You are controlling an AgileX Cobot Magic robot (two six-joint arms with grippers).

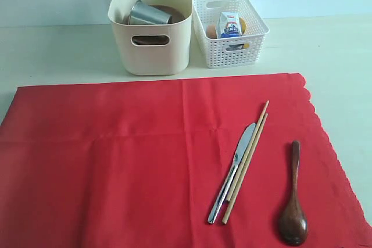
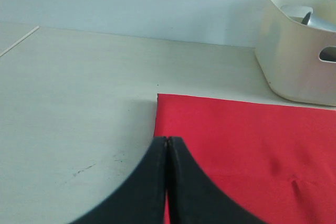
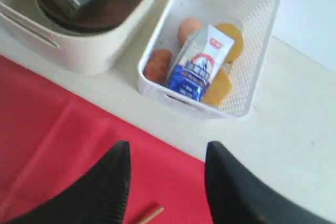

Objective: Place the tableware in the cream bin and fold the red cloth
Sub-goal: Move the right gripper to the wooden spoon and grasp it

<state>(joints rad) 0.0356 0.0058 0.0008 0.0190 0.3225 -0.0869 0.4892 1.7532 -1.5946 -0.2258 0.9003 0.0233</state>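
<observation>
DESK: Where does the tableware lie?

PHOTOGRAPHER: Three pieces rest on the large bright red cloth with a scalloped edge [image 1: 116, 161], spread flat on the pale table [image 1: 58, 50], its long axis running left to right in the exterior view. The silver table knife [image 1: 232, 172] lies diagonally, handle near, blade pointing far-right. The pair of wooden chopsticks [image 1: 247, 161] lies just beside it on its right, on the same slant. The dark wooden spoon [image 1: 293, 201] sits apart, further right, bowl near and handle pointing away.

DESK: And the rest?

PHOTOGRAPHER: The steel cup [image 1: 148, 14] leans tilted inside the tall cream plastic bin [image 1: 151, 50], on a round brown plate [image 1: 174, 13]. The white lattice basket [image 1: 229, 50] stands just beside the bin (a blue-white packet [image 1: 229, 25] and food inside).

DESK: The claws?

PHOTOGRAPHER: The left gripper [image 2: 167, 141] has its fingers pressed together, empty, above the cloth's corner. The right gripper [image 3: 168, 148] hangs high near the basket, fingers apart, holding nothing.
</observation>
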